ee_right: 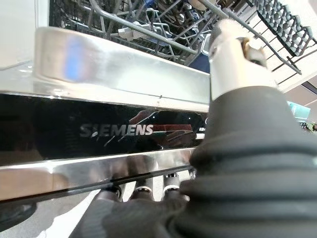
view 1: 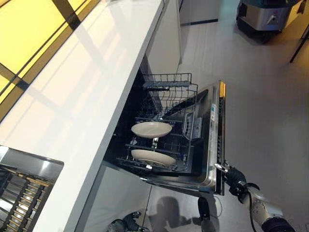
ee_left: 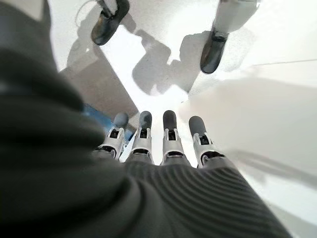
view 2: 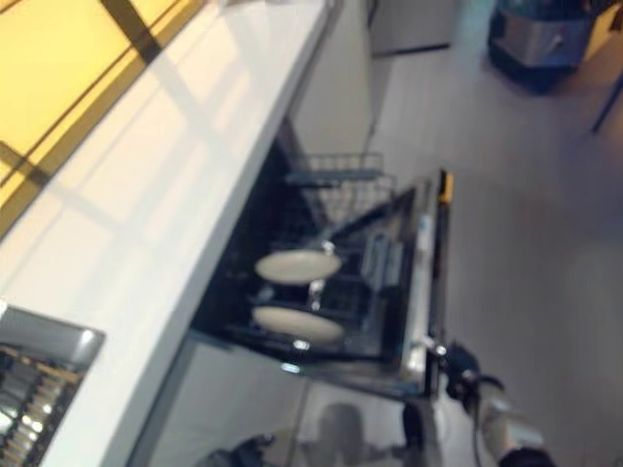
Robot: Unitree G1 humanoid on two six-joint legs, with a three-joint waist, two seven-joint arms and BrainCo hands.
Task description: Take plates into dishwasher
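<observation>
- Rack (view 1: 14, 203): at the far left of the head view, a dish rack sits at the near end of the counter (view 1: 96, 87). I see no plates in it from here.
- Counter: long, white and bare along its run, with the dishwasher (view 1: 145, 159) set under its edge.
- Left hand (ee_left: 158, 141): it hangs low by the floor beside the counter front, fingers (ee_left: 169, 120) straight and side by side, holding nothing. It looks idle.
- Plates: two pale plates, the far plate (view 1: 151, 129) and the near plate (view 1: 153, 157), already lie in the lower basket (view 1: 183, 145), which is pulled out over the door. They lie well apart from either hand.
- Upper basket (view 1: 169, 87): slid out beyond the plates; no dishes show in it.
- Door (view 1: 215, 140): dropped open, its steel front edge facing out into the room.
- Right hand (view 1: 231, 175): at the door's near corner, touching its outer edge. In the wrist view the thumb sits above the edge and the fingers (ee_right: 144, 188) tuck below it, so the hand appears clamped on the door.
- Step, as I judge it: loading looks done and closing is in hand.
- Next move, as I judge it: the baskets stand out over the door, so they need pushing in before the door can swing up. Lifting the door first risks jarring the plates.
</observation>
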